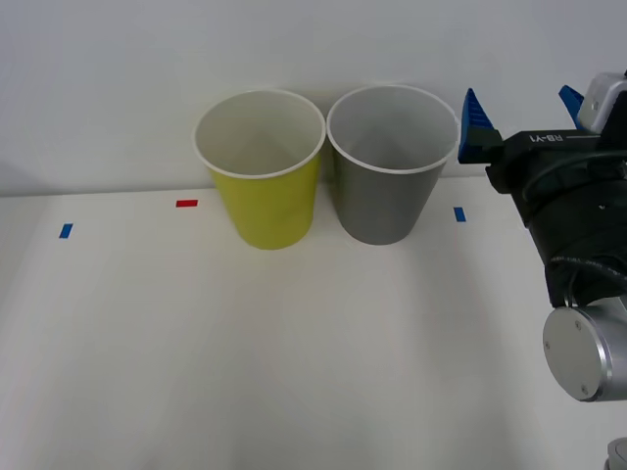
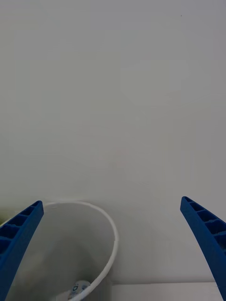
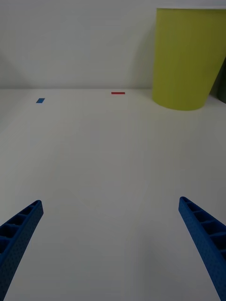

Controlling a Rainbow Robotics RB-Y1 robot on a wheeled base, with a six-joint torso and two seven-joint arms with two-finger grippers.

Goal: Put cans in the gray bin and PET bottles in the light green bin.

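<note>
**Right hand spread wide beside the gray bin, can lying inside**

We see two tapered bins standing upright and just beside each other at the back of the white surface (image 1: 294, 372), close to the wall. The light green bin (image 1: 263, 176) is on the left, with its white rim and white inside; the gray bin (image 1: 388, 171) is on the right, with its pale rim.

Our right hand (image 1: 519, 113) is raised at the right of the gray bin, level with its rim, its blue ribbed fingers (image 1: 474, 122) set wide apart with nothing between them. From the right wrist view we look down past the rim into the gray bin, and at its bottom we make out part of the small drink can (image 2: 80, 288), light blue and white; most of it is cut off by the picture's edge.

Our left hand (image 3: 113, 249) hovers low over bare surface, its fingers also wide apart and holding nothing, with the light green bin well ahead of it.

On the surface we also note a red tape mark (image 1: 186, 203) left of the green bin, a blue tape mark (image 1: 66, 230) farther left, and another blue mark (image 1: 459, 213) right of the gray bin
</note>
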